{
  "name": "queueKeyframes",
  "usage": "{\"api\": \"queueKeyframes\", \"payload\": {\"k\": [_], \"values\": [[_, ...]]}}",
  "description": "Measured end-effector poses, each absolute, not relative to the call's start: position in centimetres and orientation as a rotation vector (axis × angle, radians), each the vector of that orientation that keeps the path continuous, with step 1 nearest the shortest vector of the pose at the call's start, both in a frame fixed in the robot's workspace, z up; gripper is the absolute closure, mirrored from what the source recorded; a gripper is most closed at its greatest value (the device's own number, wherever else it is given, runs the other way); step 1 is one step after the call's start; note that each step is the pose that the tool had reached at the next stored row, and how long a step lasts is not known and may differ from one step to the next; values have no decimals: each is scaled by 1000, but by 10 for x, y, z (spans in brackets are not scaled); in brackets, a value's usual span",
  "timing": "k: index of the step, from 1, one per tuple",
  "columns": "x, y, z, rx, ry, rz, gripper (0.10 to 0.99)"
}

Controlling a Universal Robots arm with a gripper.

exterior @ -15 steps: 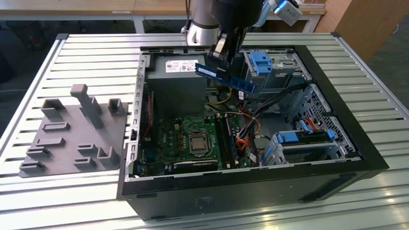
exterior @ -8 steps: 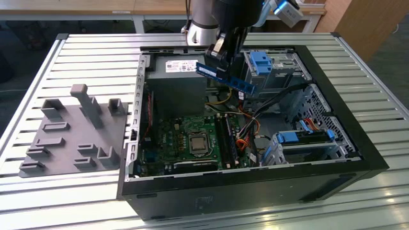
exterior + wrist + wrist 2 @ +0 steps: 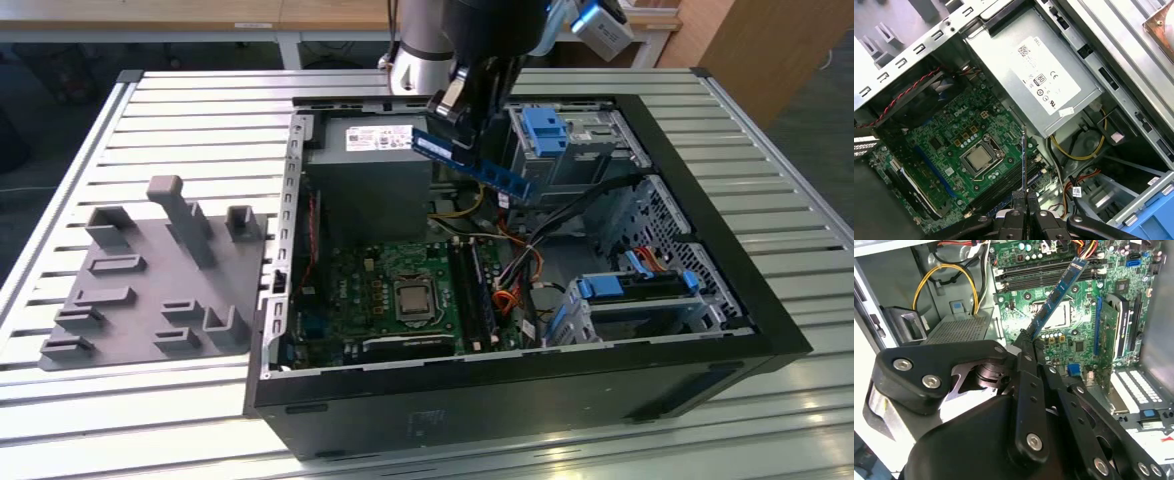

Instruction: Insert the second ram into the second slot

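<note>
- The ram (image 3: 470, 163), a thin, flat, dark-blue board stick, hangs tilted in the air over the open case (image 3: 787, 330), well apart from the board below. It is not seated.
- The gripper (image 3: 1029, 341) pinches the ram near its middle, its black metal fingers pressed on both flat faces. I judge this hold keeps the contact edge free.
- In the second wrist view one end of the ram points toward the slots (image 3: 1049, 271), long dark channels beside the square, bare-metal CPU (image 3: 979, 157).
- The motherboard (image 3: 350, 290) is green and densely populated. The power supply (image 3: 374, 175) at the far side is a plain grey sheet-metal box.
- At the exterior view's left, a grey moulded fixture (image 3: 147, 270) lies on the slatted metal table (image 3: 747, 110).
</note>
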State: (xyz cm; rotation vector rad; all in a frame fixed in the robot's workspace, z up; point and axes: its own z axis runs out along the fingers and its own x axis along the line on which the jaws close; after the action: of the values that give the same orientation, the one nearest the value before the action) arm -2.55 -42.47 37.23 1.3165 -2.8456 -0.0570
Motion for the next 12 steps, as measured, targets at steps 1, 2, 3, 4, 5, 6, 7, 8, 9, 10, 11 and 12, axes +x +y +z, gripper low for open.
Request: {"api": "queueKeyframes", "payload": {"k": [1,2,3,4,5,6,7,8,9,10,11,12], "values": [[-25,-425,372,1304,-2851,-57,957],[-26,-425,372,1291,-2857,-57,957],[-26,-425,372,1278,-2863,-57,957],[-25,-425,372,1266,-2869,-57,957],[-26,-425,372,1253,-2875,-57,957],[-25,-425,372,1239,-2881,-57,957],[-26,-425,372,1227,-2886,-57,957],[-26,-425,372,1212,-2893,-57,957],[-26,-425,372,1199,-2899,-57,957],[-26,-425,372,1187,-2904,-57,957],[-26,-425,372,1174,-2909,-57,957],[-26,-425,372,1162,-2914,-57,957]]}}
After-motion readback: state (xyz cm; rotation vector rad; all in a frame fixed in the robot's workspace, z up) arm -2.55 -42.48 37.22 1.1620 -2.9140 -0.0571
